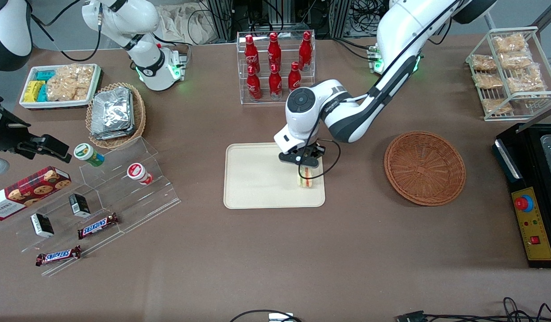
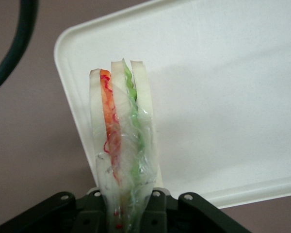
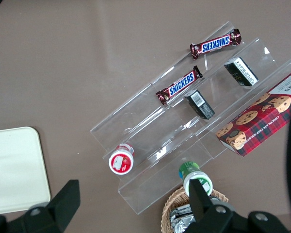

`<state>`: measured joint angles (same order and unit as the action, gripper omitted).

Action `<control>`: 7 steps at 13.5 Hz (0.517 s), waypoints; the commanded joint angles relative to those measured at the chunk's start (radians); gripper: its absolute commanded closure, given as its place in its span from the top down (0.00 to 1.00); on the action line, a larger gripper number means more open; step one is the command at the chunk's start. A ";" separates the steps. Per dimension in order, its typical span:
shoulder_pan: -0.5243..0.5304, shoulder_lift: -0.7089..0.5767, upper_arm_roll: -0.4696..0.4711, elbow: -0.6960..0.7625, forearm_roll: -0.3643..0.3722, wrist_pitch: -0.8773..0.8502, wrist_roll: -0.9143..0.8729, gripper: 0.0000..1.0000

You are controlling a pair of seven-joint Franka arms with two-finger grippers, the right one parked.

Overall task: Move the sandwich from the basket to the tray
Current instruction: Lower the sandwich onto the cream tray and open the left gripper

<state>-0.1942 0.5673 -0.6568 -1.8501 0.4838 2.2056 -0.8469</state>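
Note:
The sandwich (image 1: 305, 178), a clear-wrapped wedge of white bread with orange, red and green filling, stands on edge over the cream-beige tray (image 1: 257, 179), close to the tray's corner nearest the basket and the front camera. My left gripper (image 1: 304, 169) is directly above it and shut on it. In the left wrist view the black fingers (image 2: 157, 213) pinch the wrapped sandwich (image 2: 121, 136), with the tray (image 2: 223, 97) beneath. I cannot tell whether the sandwich touches the tray. The round brown wicker basket (image 1: 424, 167) sits beside the tray, toward the working arm's end, with nothing in it.
A clear rack of red bottles (image 1: 275, 67) stands farther from the front camera than the tray. A wire rack of snack packs (image 1: 510, 71) and a black control box (image 1: 532, 214) lie at the working arm's end. Clear steps with candy bars (image 1: 98, 226) and a foil-pack basket (image 1: 115, 114) lie toward the parked arm.

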 commanded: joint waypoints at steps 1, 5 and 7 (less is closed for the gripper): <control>-0.021 0.042 0.000 0.029 0.024 0.022 -0.053 0.02; -0.021 0.069 0.002 0.020 0.036 0.022 -0.054 0.04; -0.028 0.072 0.003 0.006 0.036 0.020 -0.054 0.06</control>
<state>-0.2048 0.6290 -0.6564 -1.8494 0.4943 2.2312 -0.8756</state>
